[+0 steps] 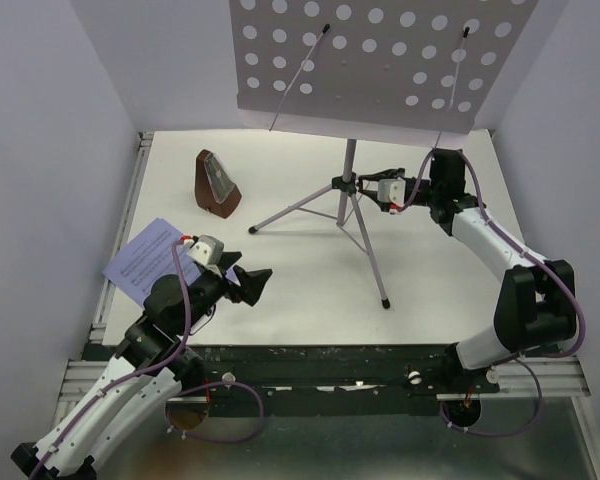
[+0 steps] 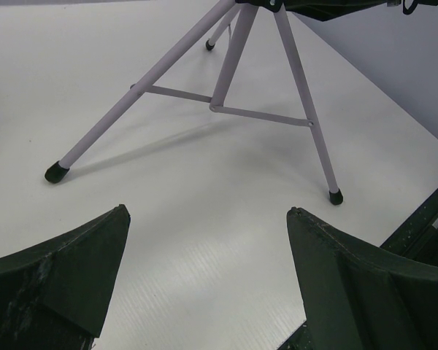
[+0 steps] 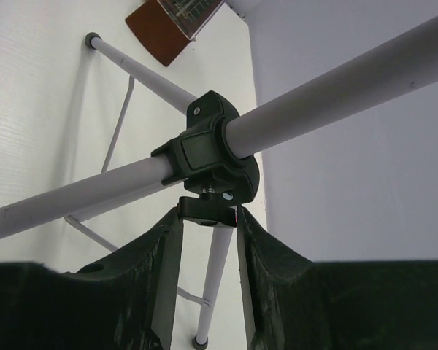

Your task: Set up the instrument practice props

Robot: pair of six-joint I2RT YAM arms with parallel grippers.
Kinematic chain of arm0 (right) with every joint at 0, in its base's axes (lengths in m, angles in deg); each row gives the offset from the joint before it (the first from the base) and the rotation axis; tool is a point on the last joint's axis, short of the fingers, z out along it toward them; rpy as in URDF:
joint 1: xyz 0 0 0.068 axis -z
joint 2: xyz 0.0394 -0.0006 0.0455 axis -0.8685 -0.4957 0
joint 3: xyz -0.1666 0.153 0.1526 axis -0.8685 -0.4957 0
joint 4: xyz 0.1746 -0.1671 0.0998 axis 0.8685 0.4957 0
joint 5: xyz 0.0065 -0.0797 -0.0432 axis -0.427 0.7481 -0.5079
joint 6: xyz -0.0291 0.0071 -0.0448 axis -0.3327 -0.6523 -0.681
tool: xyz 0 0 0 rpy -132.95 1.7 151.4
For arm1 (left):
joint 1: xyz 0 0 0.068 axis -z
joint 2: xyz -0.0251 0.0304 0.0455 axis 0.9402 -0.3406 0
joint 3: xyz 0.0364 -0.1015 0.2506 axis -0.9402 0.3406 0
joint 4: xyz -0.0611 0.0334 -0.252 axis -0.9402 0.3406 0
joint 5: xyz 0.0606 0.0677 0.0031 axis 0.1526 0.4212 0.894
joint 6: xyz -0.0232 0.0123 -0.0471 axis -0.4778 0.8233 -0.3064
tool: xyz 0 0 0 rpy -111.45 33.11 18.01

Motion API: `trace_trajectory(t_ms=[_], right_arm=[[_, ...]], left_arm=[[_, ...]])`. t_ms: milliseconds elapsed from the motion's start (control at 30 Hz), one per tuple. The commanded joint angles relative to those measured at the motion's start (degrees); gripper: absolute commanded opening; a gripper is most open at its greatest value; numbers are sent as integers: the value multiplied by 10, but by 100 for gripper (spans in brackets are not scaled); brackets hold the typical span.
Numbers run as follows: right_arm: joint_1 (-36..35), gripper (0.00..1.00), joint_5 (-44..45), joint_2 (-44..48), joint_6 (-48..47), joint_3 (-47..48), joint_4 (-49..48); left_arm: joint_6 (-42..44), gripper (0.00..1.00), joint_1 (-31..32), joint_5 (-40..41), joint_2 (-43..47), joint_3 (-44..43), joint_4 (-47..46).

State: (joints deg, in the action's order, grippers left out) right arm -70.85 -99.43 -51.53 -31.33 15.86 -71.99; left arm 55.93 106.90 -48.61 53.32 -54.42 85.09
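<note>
1. At the hub of the tripod [image 3: 131, 179], the right gripper [image 3: 209, 216] has its two dark fingers [image 3: 150, 292] partly closed, pressed on either side of the small black knob [image 3: 204, 208] that hangs under the black clamp collar [image 3: 204, 149].
2. From above, the right gripper [image 1: 365, 184] reaches in level from the right, and its arm bends back to the base at the table's near edge.
3. The collar sits on the pale metal pole where the legs branch, with thin braces running between the legs.
4. The left gripper [image 2: 208, 213] is spread wide and holds nothing (only bare table [image 2: 204, 262] shows between its fingers [image 2: 73, 270]). It is held well above the near-left part of the surface, pointing at the tripod but well apart from it.
5. The music stand [image 1: 380, 60] is upright mid-table, with its lilac perforated desk towards the back wall. All three rubber-tipped feet [image 2: 56, 173] are on the white table.
6. The brown pyramid metronome [image 1: 218, 185] stands upright on the table, left of the tripod and apart from its nearest foot.
7. A lavender sheet-music page [image 1: 145, 260] lies flat near the table's left edge, just beside the left arm, which covers part of it.
</note>
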Motion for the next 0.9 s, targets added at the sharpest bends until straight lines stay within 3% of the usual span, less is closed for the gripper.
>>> trace_trajectory(t_ms=[0, 333, 600, 867], right_arm=[[-5, 40, 4, -8, 0, 19, 27], [-4, 22, -13, -15, 44, 55, 103], [-4, 11, -5, -31, 184, 85, 105], [-4, 8, -3, -64, 376, 113, 98]], left_arm=[[-1, 99, -3, 1, 7, 1, -11], [-1, 99, -3, -1, 5, 0, -12], [1, 99, -3, -2, 8, -2, -10], [0, 99, -3, -4, 10, -2, -12]])
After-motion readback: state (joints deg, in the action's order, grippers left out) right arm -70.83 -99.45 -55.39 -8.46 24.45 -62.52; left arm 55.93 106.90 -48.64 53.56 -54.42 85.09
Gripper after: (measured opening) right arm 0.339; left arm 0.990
